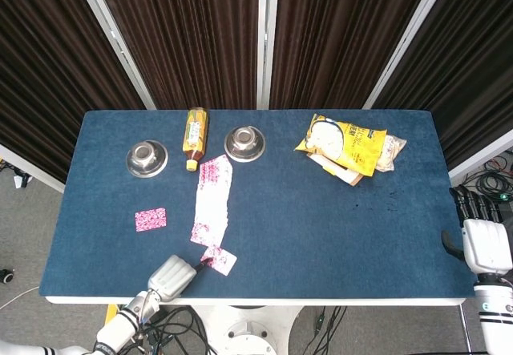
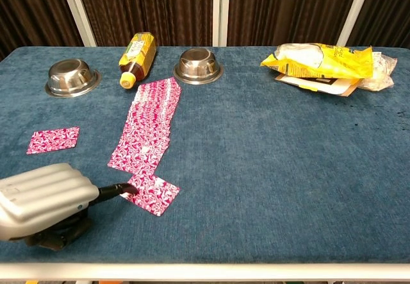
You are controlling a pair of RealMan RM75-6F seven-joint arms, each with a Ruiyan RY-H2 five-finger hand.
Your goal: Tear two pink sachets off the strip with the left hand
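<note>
A long strip of pink sachets (image 1: 211,199) (image 2: 147,127) lies on the blue table, running from the bottle toward the front. One pink sachet (image 1: 220,260) (image 2: 154,193) lies apart from the strip's near end, turned askew, pressed at its left corner by a fingertip of my left hand (image 1: 169,276) (image 2: 45,200) near the front edge. Another loose pink sachet (image 1: 151,219) (image 2: 54,139) lies flat at the left. My right hand (image 1: 485,243) hangs off the table's right edge, holding nothing, its fingers straight and apart; the chest view does not show it.
Two steel bowls (image 1: 147,159) (image 1: 244,143) and a lying yellow bottle (image 1: 194,135) line the back left. A yellow snack bag (image 1: 346,147) on other packets sits at the back right. The table's front edge (image 1: 264,298) runs just below my left hand.
</note>
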